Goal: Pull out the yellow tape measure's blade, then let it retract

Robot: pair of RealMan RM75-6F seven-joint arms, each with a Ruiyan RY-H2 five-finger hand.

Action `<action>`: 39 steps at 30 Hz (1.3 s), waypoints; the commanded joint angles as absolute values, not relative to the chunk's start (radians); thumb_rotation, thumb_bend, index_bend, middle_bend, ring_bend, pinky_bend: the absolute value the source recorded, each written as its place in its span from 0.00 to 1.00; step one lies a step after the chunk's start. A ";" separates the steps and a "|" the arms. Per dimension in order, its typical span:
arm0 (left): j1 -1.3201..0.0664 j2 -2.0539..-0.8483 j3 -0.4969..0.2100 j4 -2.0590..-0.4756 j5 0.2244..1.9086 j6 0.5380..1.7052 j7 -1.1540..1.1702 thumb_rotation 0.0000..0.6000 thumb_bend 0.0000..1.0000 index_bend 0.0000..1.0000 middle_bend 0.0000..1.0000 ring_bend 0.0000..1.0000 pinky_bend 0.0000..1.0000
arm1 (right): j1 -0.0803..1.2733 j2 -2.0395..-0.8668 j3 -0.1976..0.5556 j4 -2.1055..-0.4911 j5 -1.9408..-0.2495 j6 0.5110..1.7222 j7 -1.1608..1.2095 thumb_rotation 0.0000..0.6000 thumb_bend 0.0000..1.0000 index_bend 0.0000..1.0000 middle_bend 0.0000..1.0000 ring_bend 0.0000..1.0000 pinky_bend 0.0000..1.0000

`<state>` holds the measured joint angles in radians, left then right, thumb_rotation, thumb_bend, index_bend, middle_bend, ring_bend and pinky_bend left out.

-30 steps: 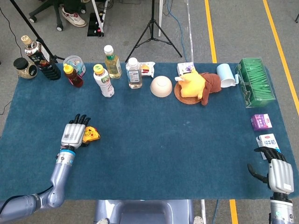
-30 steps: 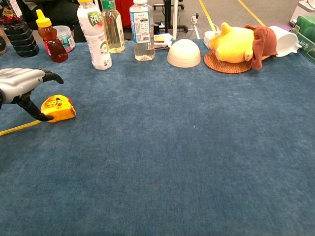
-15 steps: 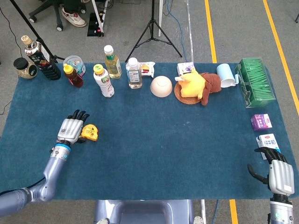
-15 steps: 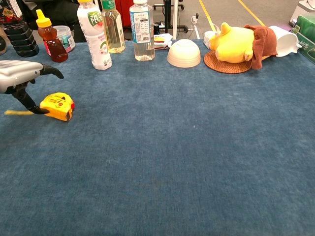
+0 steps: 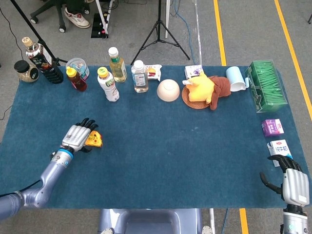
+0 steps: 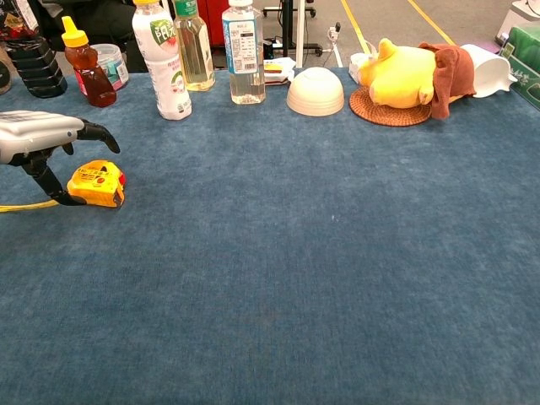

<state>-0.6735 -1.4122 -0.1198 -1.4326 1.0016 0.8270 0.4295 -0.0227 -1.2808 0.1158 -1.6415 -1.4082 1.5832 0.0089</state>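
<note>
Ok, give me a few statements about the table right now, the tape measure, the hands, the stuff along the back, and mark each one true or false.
1. The yellow tape measure lies on the blue cloth beside the left hand. True.
2. A stretch of yellow blade shows outside the case in the chest view. True.
3. The right hand holds the tape measure. False: it sits at the table's near right corner, holding nothing, far from the tape measure.
4. The white bowl stands upright and full. False: it lies upside down.
5. The plush toy rests on a round woven mat. True.
</note>
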 commanded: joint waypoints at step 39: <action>-0.791 -1.353 -0.139 -1.445 1.096 0.735 0.303 1.00 0.32 0.58 0.46 0.41 0.49 | -0.015 -1.274 0.135 -1.662 -1.409 1.567 0.025 0.91 0.29 0.34 0.31 0.25 0.27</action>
<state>-0.7763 -1.3685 -0.1336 -1.4278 1.0884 0.7521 0.3034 -0.0159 -1.2743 0.1344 -1.6612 -1.4085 1.5683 0.0243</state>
